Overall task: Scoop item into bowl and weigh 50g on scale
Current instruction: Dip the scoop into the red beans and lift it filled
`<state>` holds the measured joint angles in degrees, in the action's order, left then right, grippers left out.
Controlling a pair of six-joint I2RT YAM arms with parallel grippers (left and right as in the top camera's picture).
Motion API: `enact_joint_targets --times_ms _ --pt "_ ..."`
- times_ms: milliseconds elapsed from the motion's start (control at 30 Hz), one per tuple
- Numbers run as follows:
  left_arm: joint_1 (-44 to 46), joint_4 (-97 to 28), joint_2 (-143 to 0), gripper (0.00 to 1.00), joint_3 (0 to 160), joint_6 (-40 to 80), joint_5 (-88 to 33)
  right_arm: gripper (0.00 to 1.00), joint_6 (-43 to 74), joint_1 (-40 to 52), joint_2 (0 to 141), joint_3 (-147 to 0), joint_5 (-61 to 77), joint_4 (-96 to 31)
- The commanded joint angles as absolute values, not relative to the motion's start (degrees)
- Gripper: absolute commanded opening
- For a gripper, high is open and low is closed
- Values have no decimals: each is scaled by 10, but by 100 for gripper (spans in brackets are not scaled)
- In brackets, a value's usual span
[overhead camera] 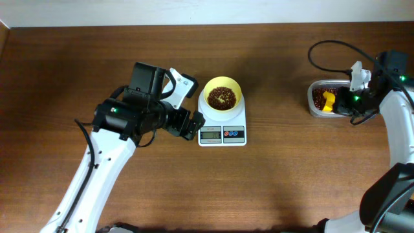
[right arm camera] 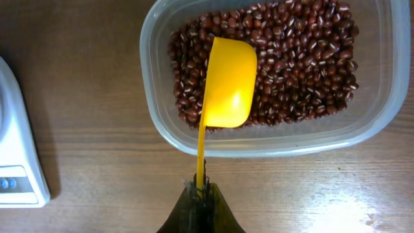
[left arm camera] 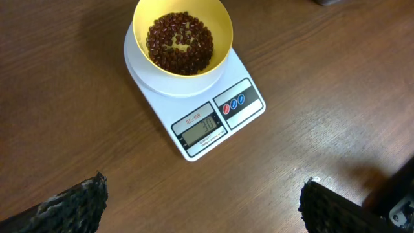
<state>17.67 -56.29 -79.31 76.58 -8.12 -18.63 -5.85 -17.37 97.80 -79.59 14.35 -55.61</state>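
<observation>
Near the worktop [overhead camera: 291,181] centre, the scale [left arm camera: 249,103] is sitting with bare wood all around, display edge facing the robot. The bowl [left arm camera: 220,26] on it is holding beans [left arm camera: 179,42]. The left end effector [left arm camera: 204,197] is hovering beside the scale, spread wide. The right end effector [right arm camera: 202,194] is pinching the scoop [right arm camera: 226,84], whose handle is pointing out to the right from the container [right arm camera: 155,123] near the right edge.

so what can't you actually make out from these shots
- scale readout: the digits are blurred in the left wrist view and too small overhead.
- scoop: the right wrist view shows only plain yellow, so hollow or back is unclear. It also hides the beans beneath it.
- container: far end cut off by the top edge of the right wrist view.
</observation>
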Motion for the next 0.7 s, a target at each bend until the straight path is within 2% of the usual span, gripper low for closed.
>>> enact_joint_targets --times_ms 0,267,667 --pt "177 -562 -798 99 760 -93 -191 4 -40 -194 972 -790 218 -546" --pt "177 -562 -798 99 760 -93 -191 4 -40 -269 999 -777 341 -554" --pt "177 -562 -798 99 760 -93 -191 4 -40 -450 1017 -749 574 -569"
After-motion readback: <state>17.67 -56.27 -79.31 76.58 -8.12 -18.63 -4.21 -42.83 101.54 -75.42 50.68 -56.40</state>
